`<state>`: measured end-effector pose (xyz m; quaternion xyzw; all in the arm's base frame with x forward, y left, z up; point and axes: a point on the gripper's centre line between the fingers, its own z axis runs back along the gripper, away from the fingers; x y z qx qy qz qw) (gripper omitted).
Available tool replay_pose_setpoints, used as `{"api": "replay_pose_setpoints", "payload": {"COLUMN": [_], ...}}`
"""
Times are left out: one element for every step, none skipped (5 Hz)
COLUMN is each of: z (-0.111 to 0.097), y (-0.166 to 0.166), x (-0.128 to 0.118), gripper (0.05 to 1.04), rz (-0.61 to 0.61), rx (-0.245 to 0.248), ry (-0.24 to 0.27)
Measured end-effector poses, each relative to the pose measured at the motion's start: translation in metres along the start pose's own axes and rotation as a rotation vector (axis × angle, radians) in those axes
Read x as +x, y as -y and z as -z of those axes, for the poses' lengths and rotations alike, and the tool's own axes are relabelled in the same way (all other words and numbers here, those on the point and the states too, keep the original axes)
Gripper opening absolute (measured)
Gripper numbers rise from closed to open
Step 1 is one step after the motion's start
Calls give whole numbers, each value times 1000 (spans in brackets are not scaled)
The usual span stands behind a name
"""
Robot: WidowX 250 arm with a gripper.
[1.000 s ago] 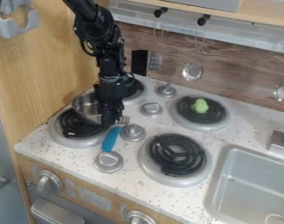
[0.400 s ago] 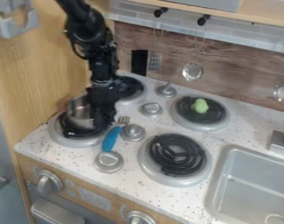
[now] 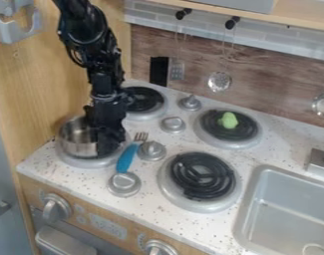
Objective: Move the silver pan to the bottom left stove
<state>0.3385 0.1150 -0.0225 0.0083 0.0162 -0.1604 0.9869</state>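
Speckled wht counter [image 3: 269,142] by wood wall [image 3: 48,84], pan [image 3: 76,138] over bottom-L burner [image 3: 84,162], tool [image 3: 108,149] beside, can't tell if apart/together.

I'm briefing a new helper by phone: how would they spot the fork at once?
On the white speckled countertop, find the front left burner, under the silver pan. Just right of that burner lies the fork, its metal tines pointing toward the back wall. Its bright blue handle sets it apart from the silver knobs beside it.

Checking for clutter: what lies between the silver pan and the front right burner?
The black gripper, the blue-handled fork and a silver knob, as the camera view shows.
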Motion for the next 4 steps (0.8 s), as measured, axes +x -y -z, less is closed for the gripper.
{"api": "replay_pose_setpoints", "payload": {"z": [-22,-25,-36,-38], "y": [3,10,21,26], "x": [-1,-4,-6,-7], "gripper": [534,849,1028,1004], "rz": [-83,-146,-226,-258], "rx": [18,9,-4,-14], "ry": [41,45,76,77]}}
